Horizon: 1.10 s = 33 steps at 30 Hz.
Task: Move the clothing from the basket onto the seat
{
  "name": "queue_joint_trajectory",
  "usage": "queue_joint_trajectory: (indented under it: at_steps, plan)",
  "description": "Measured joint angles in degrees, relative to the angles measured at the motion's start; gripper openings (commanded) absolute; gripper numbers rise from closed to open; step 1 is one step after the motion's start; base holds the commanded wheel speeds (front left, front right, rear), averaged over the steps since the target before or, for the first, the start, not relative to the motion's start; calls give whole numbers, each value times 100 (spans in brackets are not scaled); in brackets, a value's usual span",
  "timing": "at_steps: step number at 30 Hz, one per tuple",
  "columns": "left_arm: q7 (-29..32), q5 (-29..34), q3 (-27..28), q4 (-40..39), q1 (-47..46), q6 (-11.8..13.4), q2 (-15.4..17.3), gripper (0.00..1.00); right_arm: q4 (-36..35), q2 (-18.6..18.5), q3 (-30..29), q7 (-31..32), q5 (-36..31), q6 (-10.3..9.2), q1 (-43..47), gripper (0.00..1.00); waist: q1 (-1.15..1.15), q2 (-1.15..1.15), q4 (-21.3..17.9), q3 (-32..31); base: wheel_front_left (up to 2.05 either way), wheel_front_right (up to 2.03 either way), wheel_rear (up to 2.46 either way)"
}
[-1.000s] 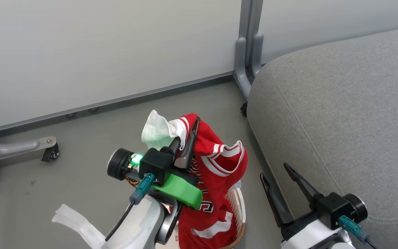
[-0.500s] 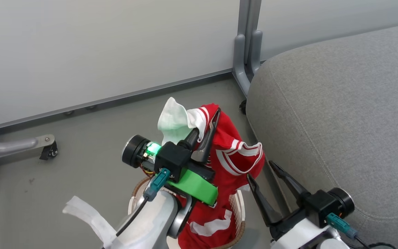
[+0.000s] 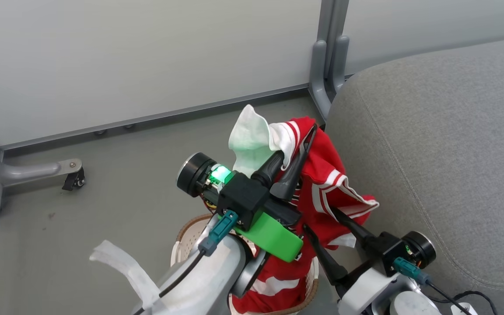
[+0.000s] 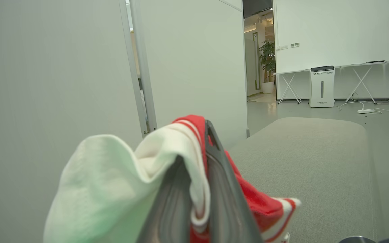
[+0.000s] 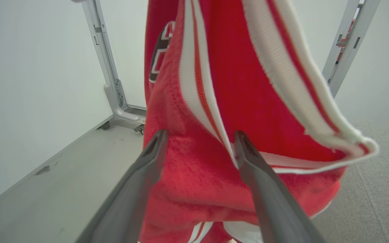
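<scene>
left claw (image 3: 302, 140): clamped shut on the white-trimmed top of the red jersey (image 3: 322, 175), above the basket (image 3: 185, 234)
right claw (image 3: 320, 218): jaws spread wide, tips at the hanging fabric, gripping nothing
red jersey: hangs from the left claw, lower end in the basket, striped flap by the sofa seat (image 3: 444, 131) edge
basket: on the grey floor (image 3: 103, 188), just beside the sofa seat

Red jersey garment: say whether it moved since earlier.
Yes: the red jersey garment moved right, closing on the grey metal partition post and grey fabric sofa cushion.
</scene>
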Motion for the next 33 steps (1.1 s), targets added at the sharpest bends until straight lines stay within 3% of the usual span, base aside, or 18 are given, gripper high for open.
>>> queue_joint_trajectory:
  at_steps: [6, 7, 10, 11, 29, 30, 31, 33]
  plan:
    - [49, -46, -83, -55, -38, 63, 0, 0, 113, -105, 289, 0, 1, 0, -92, 97, 0, 0, 74, -26, 0, 0, 0]
    - [59, -47, -93, -54, -39, 69, 0, 0, 115, -115, 321, 0, 1, 0, -94, 74, 0, 0, 75, -28, 0, 0, 0]
    - [66, -84, -133, -54, -39, 79, -1, 0, 166, -156, 433, 0, 13, 0, -96, 22, 0, 0, 79, -40, 0, 0, 0]
    - [66, -94, -144, -53, -39, 80, -1, 0, 180, -167, 470, 0, 34, 0, -98, 0, 0, 0, 80, -47, 0, 0, 0]
    - [57, -123, -167, 299, -4, 245, 63, 0, -118, -241, 364, 1, 203, 0, -10, 0, 0, 0, 59, -30, 0, 0, 0]
    - [57, -140, -160, 326, 4, 264, 63, 27, -120, -237, 367, 1, 204, 0, 12, 0, 0, 0, 58, -31, 0, 0, 0]
    - [60, -140, -166, 357, 5, 269, 66, 100, -120, -235, 369, 0, 208, 0, 20, 0, 0, 0, 57, -32, 0, 0, 0]
    - [100, -149, -181, 420, 12, 269, 81, 100, -130, -232, 368, 0, 233, 0, 32, 0, 0, 0, 53, -37, 0, 0, 0]
